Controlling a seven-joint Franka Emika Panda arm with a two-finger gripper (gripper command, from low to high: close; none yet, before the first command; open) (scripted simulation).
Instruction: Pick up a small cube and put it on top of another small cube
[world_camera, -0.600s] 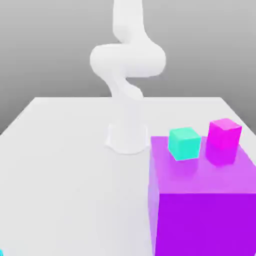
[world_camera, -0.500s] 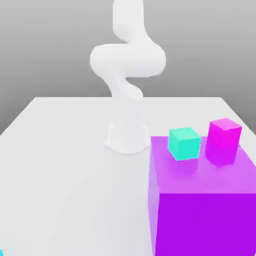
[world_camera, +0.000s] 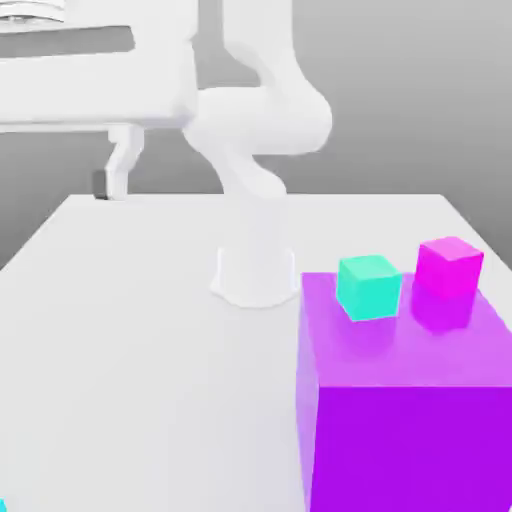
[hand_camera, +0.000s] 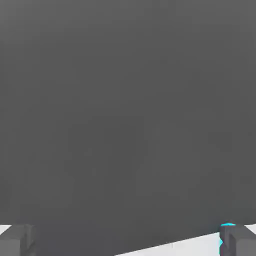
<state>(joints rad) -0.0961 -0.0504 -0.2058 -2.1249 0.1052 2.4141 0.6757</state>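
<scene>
A sliver of the small cyan-blue cube (world_camera: 2, 506) peeks in at the bottom left corner of the exterior view. In the hand view a bit of the same cyan cube (hand_camera: 227, 228) shows just behind one dark fingertip (hand_camera: 239, 241). My gripper (hand_camera: 128, 243) is open, its two fingertips far apart with nothing between them. In the exterior view the white hand hangs high at the upper left, well above the table, with one finger (world_camera: 113, 172) pointing down. No cube is held.
A big purple block (world_camera: 400, 410) stands at the exterior view's front right, with a greener teal cube (world_camera: 369, 286) and a magenta cube (world_camera: 449, 267) on top. The arm's white base (world_camera: 255, 275) rises from the middle of the white table (world_camera: 130, 330).
The arm has swung so that the hand and a finger now hang at the exterior view's upper left. The cubes and the purple block have not moved.
</scene>
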